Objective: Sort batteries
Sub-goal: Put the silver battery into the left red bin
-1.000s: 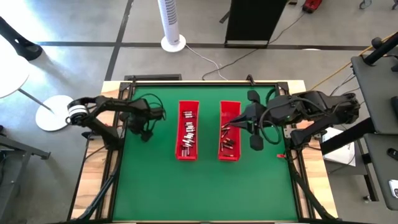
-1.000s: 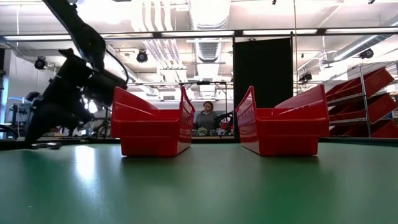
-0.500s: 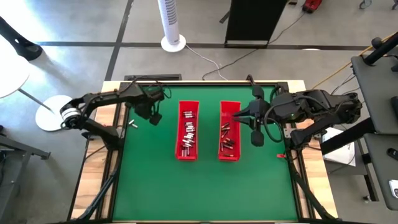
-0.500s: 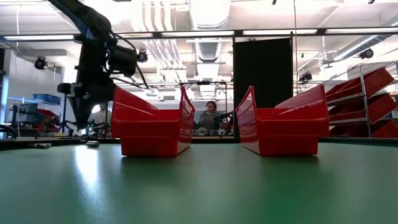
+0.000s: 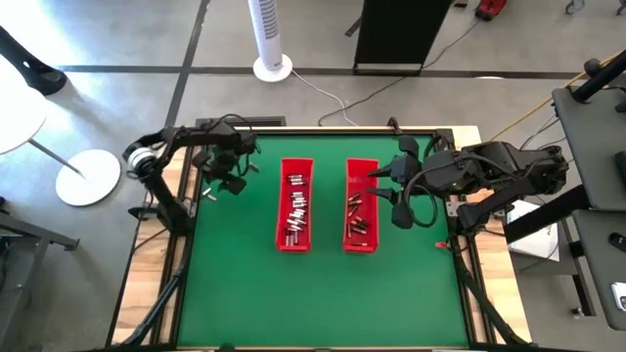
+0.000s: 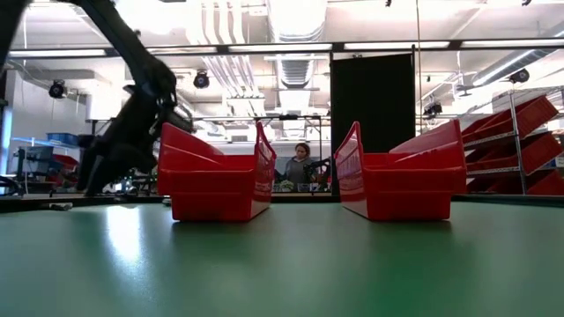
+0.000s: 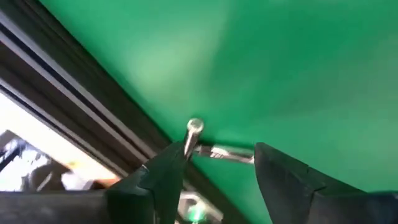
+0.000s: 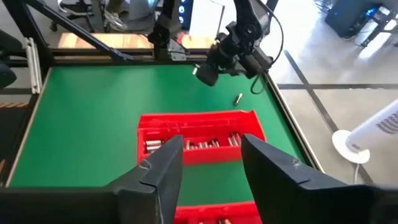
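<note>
Green felt covers the table (image 5: pixel 323 293), framed in pale wood, and behind it in the low view I see a workshop with a person (image 6: pixel 296 164) seated far back between my two bins.

Both red trays stand side by side at mid-table, long sides parallel. My left tray (image 5: pixel 296 205) carries a line of batteries (image 5: pixel 297 207) down its length; my right tray (image 5: pixel 361 205) holds its own scatter of batteries (image 5: pixel 356 221), mostly toward the near end.

My left arm reaches in from the far left corner, its left gripper (image 5: pixel 232 176) hanging above the felt, left of the left tray. Its fingers (image 7: pixel 166 175) stand apart, holding nothing. Loose batteries lie on the felt near the left edge, just beside that gripper; the left wrist view shows two of them as silvery cylinders (image 7: pixel 211 148) lying between the fingertips, close to the table's dark rail.

My right gripper (image 5: pixel 388 183) sits at the right tray's outer wall, fingers (image 8: pixel 163 168) parted and empty.
</note>
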